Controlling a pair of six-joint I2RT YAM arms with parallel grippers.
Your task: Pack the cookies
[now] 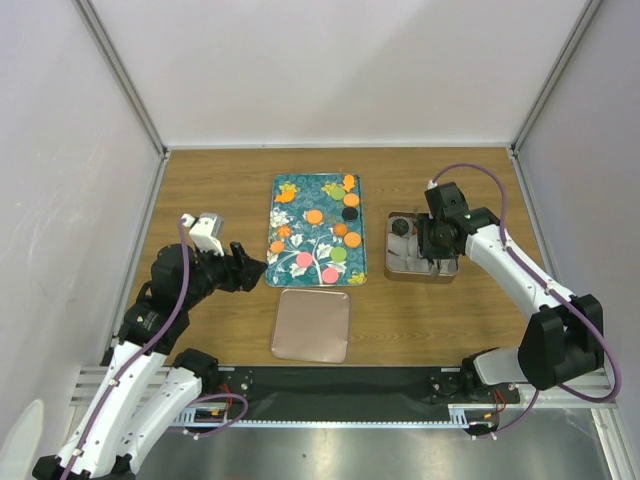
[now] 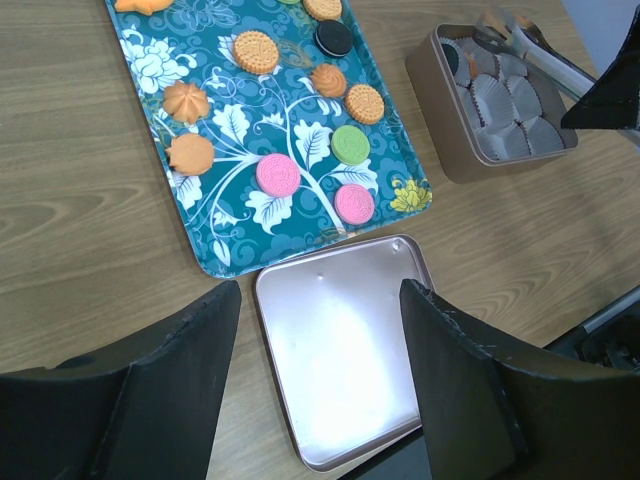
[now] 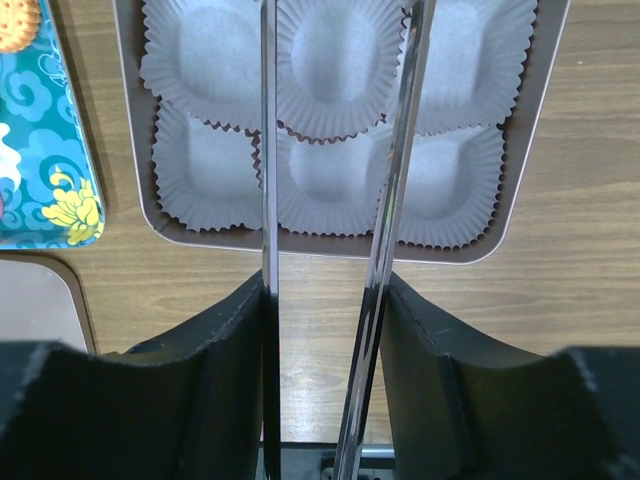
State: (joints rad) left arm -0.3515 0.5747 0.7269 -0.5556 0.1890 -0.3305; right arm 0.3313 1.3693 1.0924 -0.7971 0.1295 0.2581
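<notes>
The cookies (image 2: 278, 175) lie flat and spread apart on a teal floral tray (image 2: 228, 246) in the middle of the table. Two pink ones sit at its near end, a green one (image 2: 350, 144) is just beyond them, and round orange ones (image 2: 256, 51) and a black one (image 2: 333, 38) are farther off. The farthest cookies are cut by the top edge of the left wrist view. Orange flower shapes (image 2: 186, 101) mark the tray's left half, and they are raised cookies, not printed. Just near the tray, not quite touching it, a rose-gold tin lid (image 2: 340, 360) lies with its hollow side up. To its left is the left gripper (image 2: 320, 290), which hovers with its fingers spread wide and nothing between them. Seen from above, that gripper sits off the tray's near left corner. Right of the tray and apart from it stands a rose-gold tin (image 2: 435, 110) filled with white pleated paper cups (image 3: 335, 65). The right wrist view cuts off the tin's far row. A dark round shape (image 1: 400, 228) sits in the far left cup, too small to name. The right gripper (image 3: 325, 300) hangs over the tin's right side. It is clamped around metal tongs (image 3: 268, 150), whose two thin blades run out over the cups, slightly apart, with their tips out of view. The table (image 2: 80, 230) is wood-grain brown, enclosed by plain white walls (image 1: 350, 70) with pale metal corner posts (image 1: 120, 75).
</notes>
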